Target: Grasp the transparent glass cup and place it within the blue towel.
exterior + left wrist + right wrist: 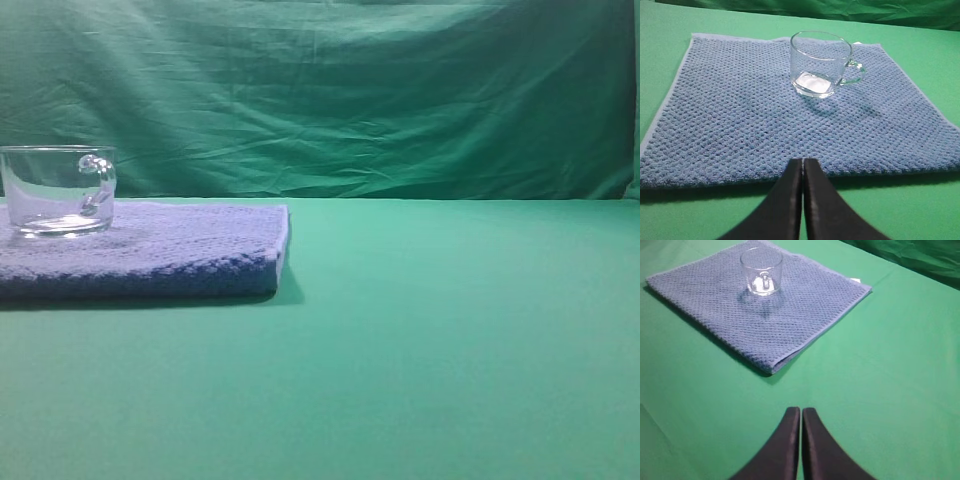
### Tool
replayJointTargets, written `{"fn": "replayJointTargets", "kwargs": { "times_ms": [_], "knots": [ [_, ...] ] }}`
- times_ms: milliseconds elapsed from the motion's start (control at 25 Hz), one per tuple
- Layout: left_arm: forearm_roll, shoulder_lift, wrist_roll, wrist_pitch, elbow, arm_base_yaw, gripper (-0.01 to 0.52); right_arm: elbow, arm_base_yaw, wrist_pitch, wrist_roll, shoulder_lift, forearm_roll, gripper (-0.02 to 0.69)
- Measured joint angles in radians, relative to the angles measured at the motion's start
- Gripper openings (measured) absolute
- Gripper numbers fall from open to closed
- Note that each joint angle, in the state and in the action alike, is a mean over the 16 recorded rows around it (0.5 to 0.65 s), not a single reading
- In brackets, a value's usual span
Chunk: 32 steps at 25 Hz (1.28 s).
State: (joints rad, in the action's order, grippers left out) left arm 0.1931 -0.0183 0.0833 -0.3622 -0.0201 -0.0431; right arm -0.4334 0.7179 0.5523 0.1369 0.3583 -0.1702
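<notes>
The transparent glass cup (60, 190) stands upright on the blue towel (180, 250) at the left of the exterior view, handle toward the right. In the left wrist view the cup (821, 63) rests on the far half of the towel (755, 115); my left gripper (803, 161) is shut and empty, its tips over the towel's near edge, well short of the cup. In the right wrist view the cup (761, 270) sits on the towel (765, 305) far ahead; my right gripper (801, 410) is shut and empty over bare green cloth. Neither gripper shows in the exterior view.
A green cloth (450, 340) covers the table, and a wrinkled green curtain (350, 90) hangs behind it. A small white tag (855, 280) sticks out at the towel's right corner.
</notes>
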Motion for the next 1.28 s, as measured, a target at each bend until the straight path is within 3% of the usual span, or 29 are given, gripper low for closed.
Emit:
{"fn": "replayJointTargets", "kwargs": {
  "times_ms": [680, 1280],
  "knots": [
    [0.0, 0.0, 0.0, 0.0, 0.0, 0.0, 0.0, 0.323, -0.576, -0.128, 0.009, -0.348, -0.01, 0.0],
    [0.0, 0.0, 0.0, 0.0, 0.0, 0.0, 0.0, 0.459, -0.664, -0.174, 0.012, -0.368, -0.007, 0.0]
  ]
}}
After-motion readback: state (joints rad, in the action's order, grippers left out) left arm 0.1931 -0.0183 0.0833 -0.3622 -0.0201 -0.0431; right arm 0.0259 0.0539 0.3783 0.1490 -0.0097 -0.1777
